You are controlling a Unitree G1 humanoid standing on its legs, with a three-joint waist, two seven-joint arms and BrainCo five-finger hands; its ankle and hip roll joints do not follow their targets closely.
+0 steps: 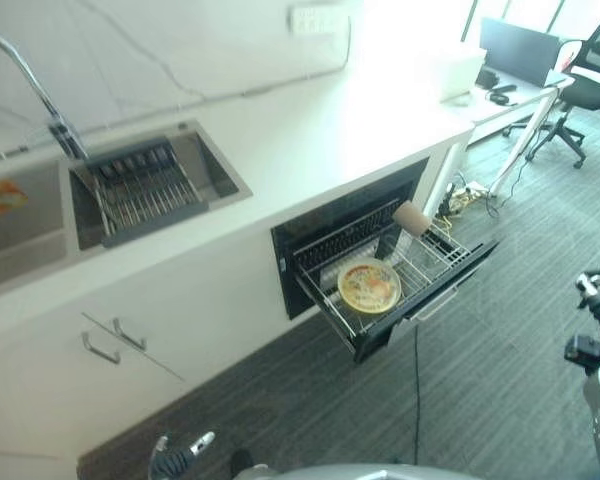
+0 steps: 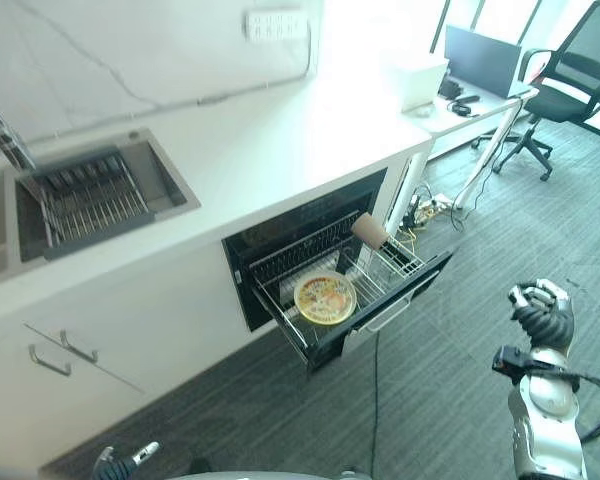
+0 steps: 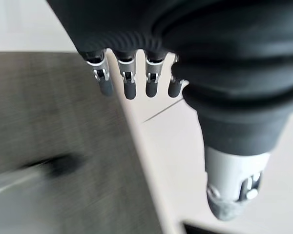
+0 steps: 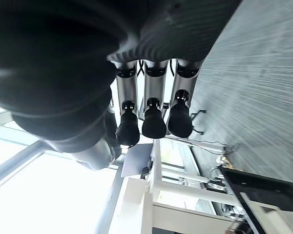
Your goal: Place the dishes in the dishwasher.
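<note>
A: Where are the dishes?

B: One plate (image 1: 369, 286) with a yellow-orange pattern lies flat in the dishwasher rack (image 1: 420, 262), toward the rack's front left corner. The dishwasher drawer (image 2: 380, 310) is pulled out from under the counter (image 2: 280, 150). A tan cup (image 2: 369, 230) lies tilted at the rack's back edge, right of the plate, apart from it.

A: Hands?

B: Neither one holds anything. Right hand (image 2: 543, 312) is raised over the floor, well right of the drawer, fingers curled in. The right wrist view confirms it: fingers (image 4: 154, 119) bent, nothing in them, the drawer's corner showing past them. Left hand (image 3: 129, 80) in its wrist view has its fingers straight and relaxed over the carpet and the white cabinet front. The eye views catch just its fingertips at the bottom edge (image 1: 185, 455).

A: Anything else the eye views add?

B: The sink (image 1: 215, 165) at the counter's left end, with a dark drying rack (image 1: 145, 190) sitting in it and the faucet (image 1: 30, 75) above. The left eye view also gets a second basin with something orange (image 1: 0, 198); can't tell what it is. Desk with monitor (image 2: 485, 58) and office chair (image 2: 570, 85) beyond the counter's right end.
</note>
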